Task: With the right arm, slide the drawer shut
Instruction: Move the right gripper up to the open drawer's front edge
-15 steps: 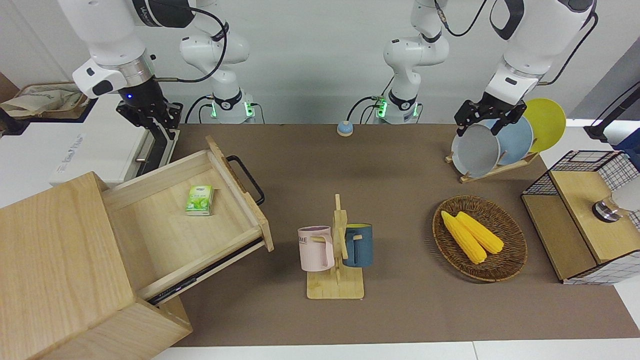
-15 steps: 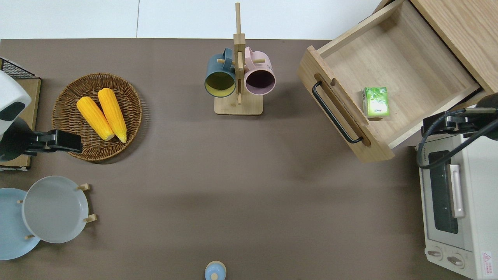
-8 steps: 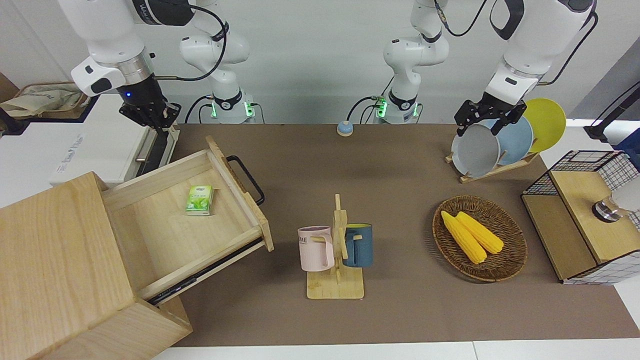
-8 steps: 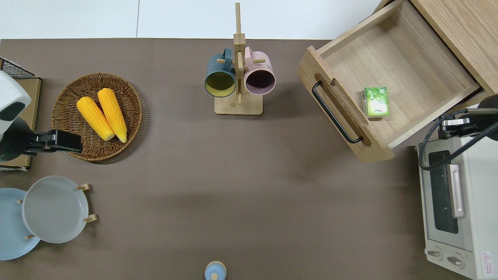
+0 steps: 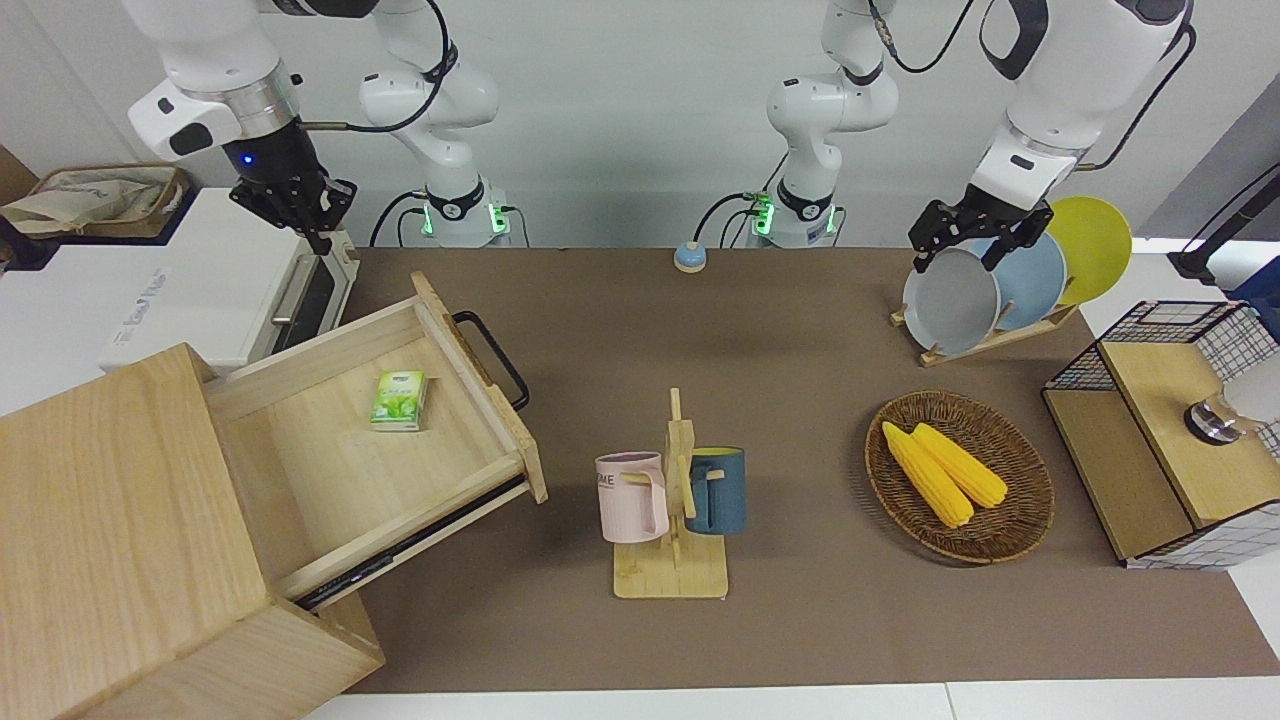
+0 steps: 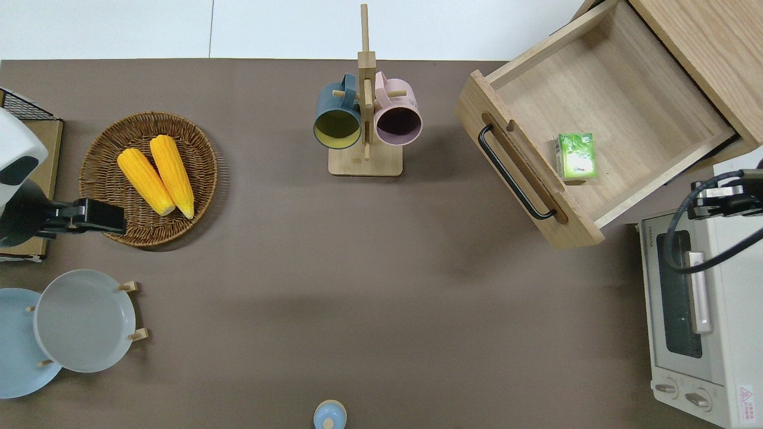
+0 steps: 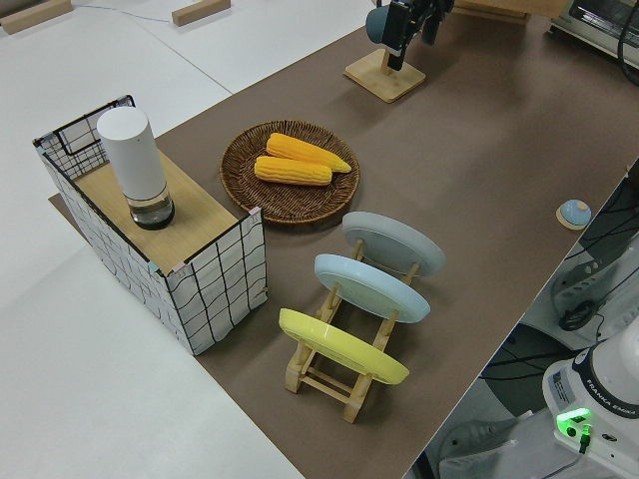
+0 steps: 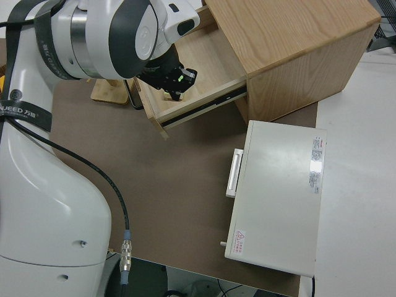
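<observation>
Right pincer point(image 5: 308, 212) over toaster oven point(image 6: 715, 333)

Wide shallow light-wood drawer point(image 5: 380, 440), pulled well out of the large pale wooden box point(image 5: 120, 540) at the right arm's end of the desk; set at an angle to the desk's edges; black metal bar handle point(image 5: 492, 358) on the front panel, facing the desk's middle; small green packet point(image 5: 399, 400) lying flat on the drawer floor. Right arm point(image 5: 215, 75) white with black joint bands, blue wrist light lit; black claw point(image 5: 300, 205) up in the air, clear of the handle.
</observation>
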